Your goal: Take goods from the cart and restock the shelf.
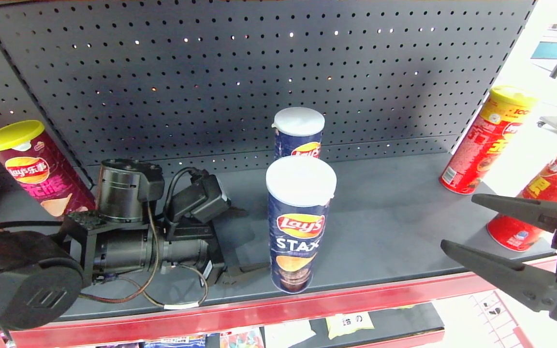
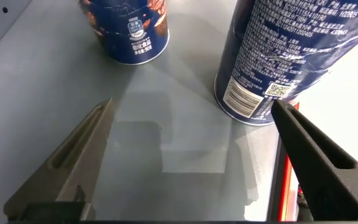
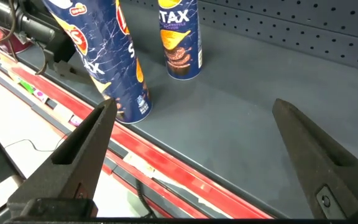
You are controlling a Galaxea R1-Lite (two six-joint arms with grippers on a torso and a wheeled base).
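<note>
- The left gripper [image 1: 248,240] [image 2: 192,106] has its fingers [image 2: 73,162] spread wide with nothing between them, only bare grey deck.
- The tip of the finger nearer the shelf's front lies just beside the base of the front blue can [image 1: 299,227] [image 2: 278,56]. I cannot tell whether the two touch.
- The left arm lies low over the left part of the shelf [image 1: 385,232], with the gripper pointing across towards that can.
- The right gripper [image 1: 460,221] [image 3: 194,104] also has its fingers [image 3: 316,162] wide apart and empty. It is held in front of the right end of the shelf, at the level of the red front rail [image 1: 356,297] [image 3: 166,174], well apart from the blue cans.
- The front blue can [image 3: 114,68] stands upright with a white lid, near the front edge at the middle of the shelf.
- The rear blue can [image 1: 299,133] [image 2: 129,31] [image 3: 182,37] is of the same kind and stands upright directly behind the front one, close to the pegboard back [image 1: 211,72], with a gap between the two.
- A magenta can [image 1: 36,169] with a yellow lid stands at the far left of the shelf, behind the left arm.
- At the right end stand two red cans with yellow lids: the far red can [image 1: 489,140] towards the back and the near red can [image 1: 549,193] by the front edge, just behind the right gripper's upper finger.
- Below the rail, a lower shelf holds flat packets, one of them a pale yellow packet [image 1: 348,323].
</note>
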